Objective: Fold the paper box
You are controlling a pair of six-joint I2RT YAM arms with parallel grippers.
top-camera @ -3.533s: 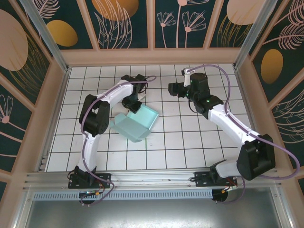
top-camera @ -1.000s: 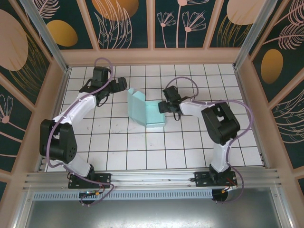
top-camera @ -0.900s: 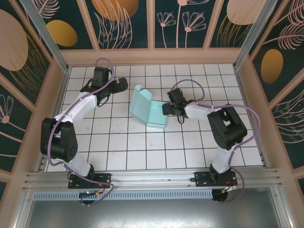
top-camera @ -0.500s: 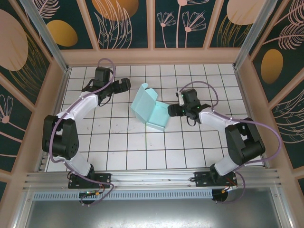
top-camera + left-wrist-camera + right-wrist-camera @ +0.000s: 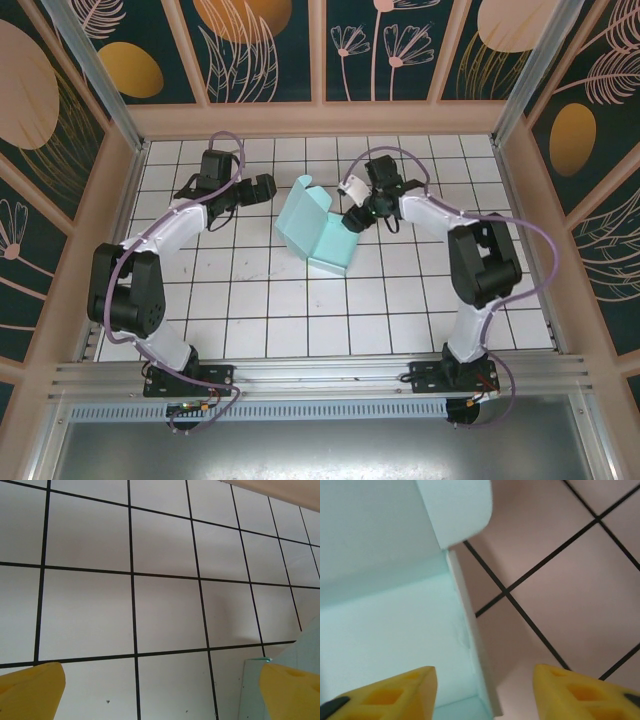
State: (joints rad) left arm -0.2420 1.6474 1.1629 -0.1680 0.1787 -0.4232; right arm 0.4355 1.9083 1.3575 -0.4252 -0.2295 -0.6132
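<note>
Aqua card, pale and thin, makes up the box [image 5: 318, 232], which is seen lying on the white tiles [image 5: 300, 310] between the two grippers. It is only partly folded. One panel is laid flat on the tiles, and from its far-left side a second panel with a rounded tab is raised at a slant.

The left gripper [image 5: 262, 188] is held just left of the box's raised panel and apart from it, with no contact to be seen. In the left wrist view its yellow fingertips [image 5: 31, 692] are spread wide at the two lower corners, with bare tiles [image 5: 165, 610] between them. A corner of the box [image 5: 304, 652] is caught just above the right-hand fingertip. Nothing is held between the fingertips.

The right gripper [image 5: 354, 219] is set at the box's right edge, by the far end of the flat panel. In the right wrist view its fingertips [image 5: 385, 695] are parted, and the thin raised edge of the box [image 5: 380, 570] is seen running down between them. One fingertip is placed over the aqua panel, the other over the tiles [image 5: 560, 610] beside the box. A gap is left on each side of the edge, so the card is straddled but not pinched. A rounded flap of the box is seen at the top of that view, standing out over a black grout line [image 5: 540, 565]. Whether either fingertip touches the card underneath cannot be told.
</note>
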